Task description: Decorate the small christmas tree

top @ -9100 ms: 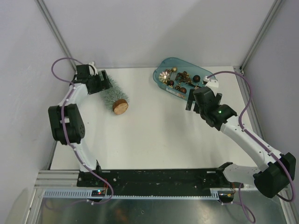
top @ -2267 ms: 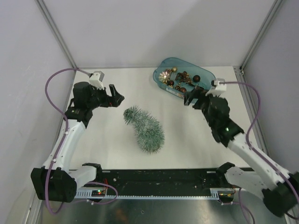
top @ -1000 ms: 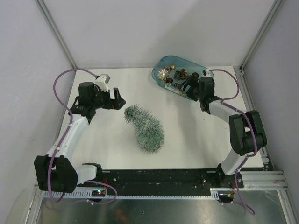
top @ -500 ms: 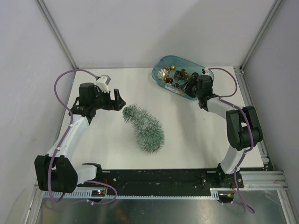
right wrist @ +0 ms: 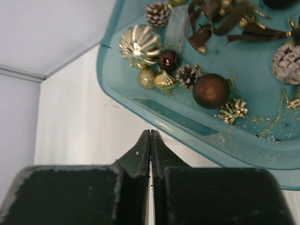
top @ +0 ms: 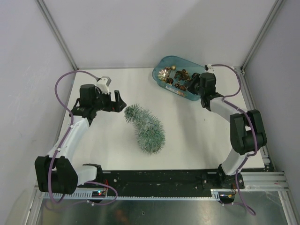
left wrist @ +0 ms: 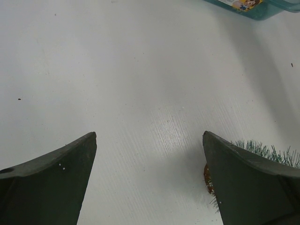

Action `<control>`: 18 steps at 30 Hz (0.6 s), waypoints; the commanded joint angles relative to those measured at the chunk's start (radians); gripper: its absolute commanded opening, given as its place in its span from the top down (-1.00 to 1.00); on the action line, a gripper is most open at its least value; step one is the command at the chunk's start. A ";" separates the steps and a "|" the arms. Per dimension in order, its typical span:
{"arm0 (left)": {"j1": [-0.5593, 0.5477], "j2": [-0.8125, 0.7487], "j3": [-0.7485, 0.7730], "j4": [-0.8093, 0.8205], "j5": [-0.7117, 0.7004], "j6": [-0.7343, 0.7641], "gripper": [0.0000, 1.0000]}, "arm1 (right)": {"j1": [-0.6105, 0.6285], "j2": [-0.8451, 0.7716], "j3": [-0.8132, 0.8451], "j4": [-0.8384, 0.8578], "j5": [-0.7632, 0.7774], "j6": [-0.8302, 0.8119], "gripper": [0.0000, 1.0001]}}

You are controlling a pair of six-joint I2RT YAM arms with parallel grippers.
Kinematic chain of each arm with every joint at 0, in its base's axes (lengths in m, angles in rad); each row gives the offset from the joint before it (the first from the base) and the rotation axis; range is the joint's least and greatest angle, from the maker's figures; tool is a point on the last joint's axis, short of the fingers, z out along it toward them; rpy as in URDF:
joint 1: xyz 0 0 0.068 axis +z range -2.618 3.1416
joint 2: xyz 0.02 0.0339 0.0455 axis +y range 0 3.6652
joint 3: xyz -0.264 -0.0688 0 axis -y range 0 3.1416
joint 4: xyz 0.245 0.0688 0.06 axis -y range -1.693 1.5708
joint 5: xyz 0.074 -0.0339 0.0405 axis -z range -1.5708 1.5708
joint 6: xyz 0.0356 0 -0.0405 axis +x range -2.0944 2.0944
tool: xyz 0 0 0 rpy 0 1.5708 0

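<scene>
From the overhead camera, a white table (top: 197, 140) carries two things. The small christmas tree (top: 146, 129), frosted bluish-green and bare of ornaments, sits a little left of the middle. Its narrow end points toward the left arm and its bushy broad end toward the near edge. It appears to stand upright. A teal tray (top: 156, 77) of ornaments sits at the far right, well apart from the tree. The left fingers (top: 118, 100) hover just beside the tree's narrow end, spread wide and holding nothing, probably posted there to steady the tree for decorating. The right fingers (top: 192, 86) reach to the tray's near side, the sensible place to collect an ornament.

On the left wrist camera, the left fingers (left wrist: 56, 183) frame bare table, fully apart and empty. Past the right-hand one, green bristles (left wrist: 262, 150) and a sliver of the brown wooden base (left wrist: 206, 177) show, close to that finger but not seen to touch it.

On the right wrist camera, the right fingers (right wrist: 150, 140) are pressed tightly together with nothing visible between them. Their tips line up with the tray's near wall. Beyond lie a ribbed gold ball (right wrist: 139, 45), a brown ball (right wrist: 211, 90), pine cones (right wrist: 190, 74) and dark ribbon (right wrist: 206, 28). No ornament looks captured, so by my reading the pick is not yet made.
</scene>
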 commanded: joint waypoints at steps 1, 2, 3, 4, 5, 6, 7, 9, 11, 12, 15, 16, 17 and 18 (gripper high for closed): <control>0.006 -0.039 -0.003 0.014 0.006 0.024 -0.99 | 0.002 -0.128 0.053 0.054 -0.007 -0.045 1.00; 0.006 -0.040 -0.004 0.014 0.008 0.025 -0.99 | 0.007 -0.150 0.061 0.055 -0.015 -0.054 1.00; 0.006 -0.039 -0.002 0.014 0.015 0.025 -0.99 | 0.015 -0.170 0.074 0.053 -0.020 -0.062 1.00; 0.006 -0.039 -0.001 0.014 0.021 0.025 -0.99 | 0.023 -0.196 0.087 0.051 -0.024 -0.076 1.00; 0.006 -0.037 0.003 0.014 0.029 0.024 -0.99 | 0.036 -0.213 0.104 0.045 -0.027 -0.087 1.00; 0.007 -0.034 0.005 0.013 0.041 0.024 -0.99 | 0.048 -0.234 0.121 0.037 -0.028 -0.104 1.00; 0.007 -0.031 0.010 0.014 0.049 0.022 -0.99 | 0.065 -0.250 0.145 0.027 -0.030 -0.116 1.00; 0.005 -0.023 0.017 0.018 0.065 0.019 -0.99 | 0.099 -0.285 0.191 0.003 -0.032 -0.148 1.00; 0.005 -0.011 0.027 0.022 0.078 0.017 -0.99 | 0.132 -0.306 0.240 -0.032 -0.020 -0.184 1.00; 0.005 -0.005 0.031 0.021 0.081 0.015 -0.99 | 0.141 -0.312 0.259 -0.055 -0.007 -0.197 1.00; 0.005 0.003 0.043 0.023 0.089 0.011 -0.99 | 0.144 -0.313 0.280 -0.122 0.026 -0.211 0.98; 0.005 0.003 0.043 0.023 0.091 0.011 -0.99 | 0.144 -0.309 0.282 -0.168 0.053 -0.214 0.81; 0.005 0.003 0.044 0.024 0.092 0.012 -0.99 | 0.142 -0.300 0.282 -0.207 0.080 -0.209 0.61; 0.006 0.003 0.042 0.025 0.092 0.015 -0.99 | 0.139 -0.290 0.281 -0.273 0.102 -0.201 0.36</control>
